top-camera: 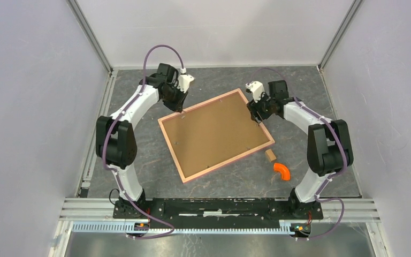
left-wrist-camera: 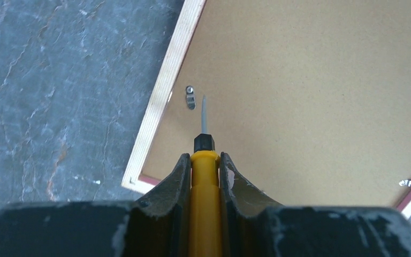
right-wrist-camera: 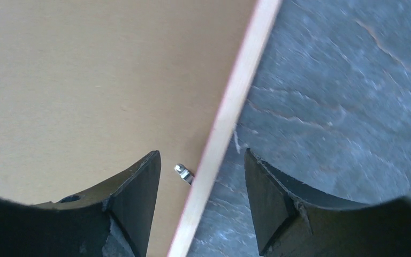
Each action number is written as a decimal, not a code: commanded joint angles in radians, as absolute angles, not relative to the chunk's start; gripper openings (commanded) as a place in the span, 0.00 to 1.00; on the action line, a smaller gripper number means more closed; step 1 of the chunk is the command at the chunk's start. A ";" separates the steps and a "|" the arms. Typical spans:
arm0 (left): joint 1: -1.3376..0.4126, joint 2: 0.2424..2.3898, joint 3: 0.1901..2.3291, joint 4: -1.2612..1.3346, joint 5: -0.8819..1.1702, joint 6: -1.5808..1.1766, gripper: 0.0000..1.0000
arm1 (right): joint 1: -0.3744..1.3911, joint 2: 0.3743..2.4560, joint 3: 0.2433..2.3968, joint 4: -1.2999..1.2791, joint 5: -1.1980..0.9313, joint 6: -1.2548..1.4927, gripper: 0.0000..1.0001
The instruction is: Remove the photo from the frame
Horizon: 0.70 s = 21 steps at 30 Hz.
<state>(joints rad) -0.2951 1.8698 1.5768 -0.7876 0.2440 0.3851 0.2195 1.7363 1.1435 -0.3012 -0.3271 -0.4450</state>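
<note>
The frame (top-camera: 215,133) lies face down on the table, its brown fibreboard back up and its pink rim around it. The photo is hidden under the back. My left gripper (top-camera: 180,106) is over the frame's far left corner, shut on a yellow screwdriver (left-wrist-camera: 204,198). The screwdriver's metal tip hangs just beside a small metal clip (left-wrist-camera: 190,97) near the rim (left-wrist-camera: 163,91). My right gripper (top-camera: 257,119) is open over the frame's right edge (right-wrist-camera: 226,118), its fingers astride the rim, with a metal clip (right-wrist-camera: 183,172) between them.
A small wooden block (top-camera: 270,155) and an orange curved piece (top-camera: 282,171) lie on the grey table in front of the frame's near right corner. Another clip (left-wrist-camera: 408,182) sits at the frame's far edge. White walls enclose the table.
</note>
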 commanded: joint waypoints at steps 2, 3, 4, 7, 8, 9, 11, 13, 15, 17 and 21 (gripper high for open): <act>-0.249 1.755 1.525 -0.767 0.329 0.330 0.02 | 0.193 1.765 1.169 -0.280 -0.290 -0.379 0.64; -0.241 1.742 1.509 -0.762 0.339 0.325 0.02 | 0.192 1.781 1.173 -0.285 -0.291 -0.382 0.63; -0.236 1.730 1.496 -0.759 0.343 0.322 0.02 | 0.191 1.796 1.182 -0.289 -0.288 -0.386 0.62; -0.230 1.699 1.464 -0.757 0.359 0.322 0.02 | 0.189 1.850 1.215 -0.291 -0.280 -0.393 0.60; -0.227 1.692 1.456 -0.755 0.362 0.323 0.02 | 0.190 1.869 1.233 -0.297 -0.288 -0.395 0.59; -0.224 1.682 1.448 -0.754 0.367 0.321 0.02 | 0.190 1.895 1.256 -0.305 -0.298 -0.398 0.57; -0.219 1.668 1.437 -0.748 0.373 0.319 0.02 | 0.190 1.942 1.298 -0.322 -0.318 -0.403 0.51; -0.213 1.659 1.431 -0.746 0.385 0.315 0.02 | 0.189 1.993 1.342 -0.339 -0.343 -0.417 0.40; -0.207 1.651 1.425 -0.747 0.398 0.313 0.02 | 0.190 2.040 1.393 -0.357 -0.386 -0.431 0.26; -0.201 1.647 1.418 -0.745 0.408 0.311 0.02 | 0.197 2.092 1.464 -0.392 -0.434 -0.472 0.18; -0.193 1.646 1.400 -0.741 0.429 0.301 0.02 | 0.247 2.192 1.651 -0.454 -0.486 -0.640 0.14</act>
